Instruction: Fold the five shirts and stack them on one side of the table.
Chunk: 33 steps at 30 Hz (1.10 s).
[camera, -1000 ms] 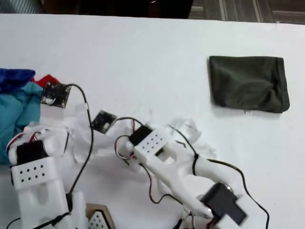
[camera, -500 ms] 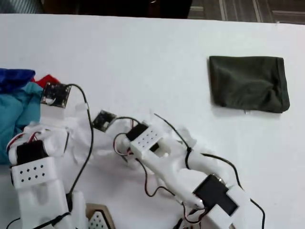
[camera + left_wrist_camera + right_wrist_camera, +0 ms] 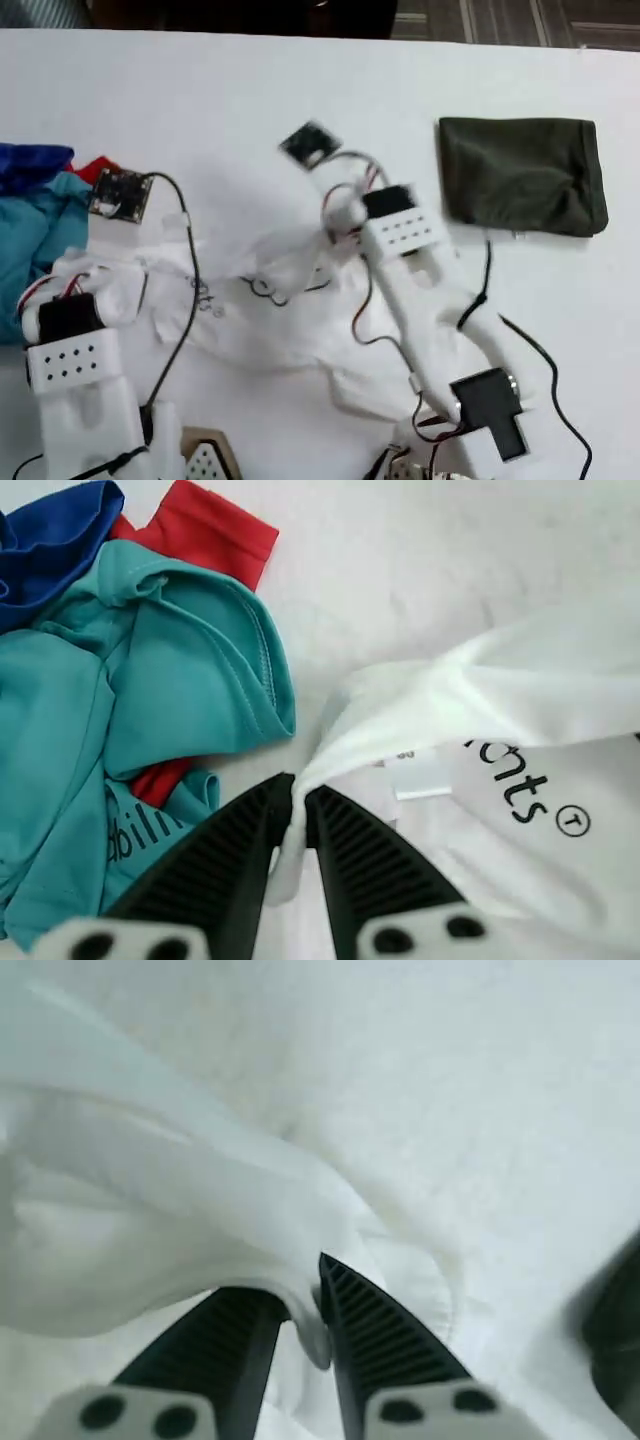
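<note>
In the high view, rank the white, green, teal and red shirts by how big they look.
1. white shirt, spread loose
2. green shirt, folded
3. teal shirt, cut off by the picture's edge, so its place below green is unsure
4. red shirt, just a corner showing

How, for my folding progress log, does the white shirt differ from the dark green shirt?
The white shirt lies rumpled and spread out; the dark green shirt is folded into a compact rectangle. The left jaws and right jaws are clamped on the white shirt; nothing touches the dark green shirt. Both rest on the table.
</note>
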Motion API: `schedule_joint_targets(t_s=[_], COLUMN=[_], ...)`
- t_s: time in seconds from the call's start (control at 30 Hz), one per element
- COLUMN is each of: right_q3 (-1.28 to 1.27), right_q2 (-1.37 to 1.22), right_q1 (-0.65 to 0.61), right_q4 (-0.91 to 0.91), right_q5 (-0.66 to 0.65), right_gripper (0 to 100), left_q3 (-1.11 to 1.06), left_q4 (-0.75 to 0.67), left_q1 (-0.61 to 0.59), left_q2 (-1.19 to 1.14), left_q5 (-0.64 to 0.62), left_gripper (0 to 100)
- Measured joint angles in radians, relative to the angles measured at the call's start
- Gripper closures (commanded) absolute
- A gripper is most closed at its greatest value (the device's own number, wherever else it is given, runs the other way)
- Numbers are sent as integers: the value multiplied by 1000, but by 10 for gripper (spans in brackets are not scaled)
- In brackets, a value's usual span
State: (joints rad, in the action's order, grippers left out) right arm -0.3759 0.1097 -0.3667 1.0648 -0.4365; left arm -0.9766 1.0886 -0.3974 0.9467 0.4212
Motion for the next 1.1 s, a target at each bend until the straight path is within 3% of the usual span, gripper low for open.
schedule_joint_targets(t_s=[0.1,0.3,0.77,1.1], right_q3=[15,17,-6,-227], right_q2=[-18,-51,186,186], right_q1=[3,-114,-153,-172], right_q4=[-9,97,399,255], right_q5=[-8,-11,-11,-17], right_gripper=[973,801,808,808], left_q3=[-3,-55,-100,-100], left_q4=[-5,-6,-8,-29], left_q1=[31,35,34,34], left_q2=[0,0,0,0], left_q5=[-18,-20,3,3], left_gripper=[975,975,975,975])
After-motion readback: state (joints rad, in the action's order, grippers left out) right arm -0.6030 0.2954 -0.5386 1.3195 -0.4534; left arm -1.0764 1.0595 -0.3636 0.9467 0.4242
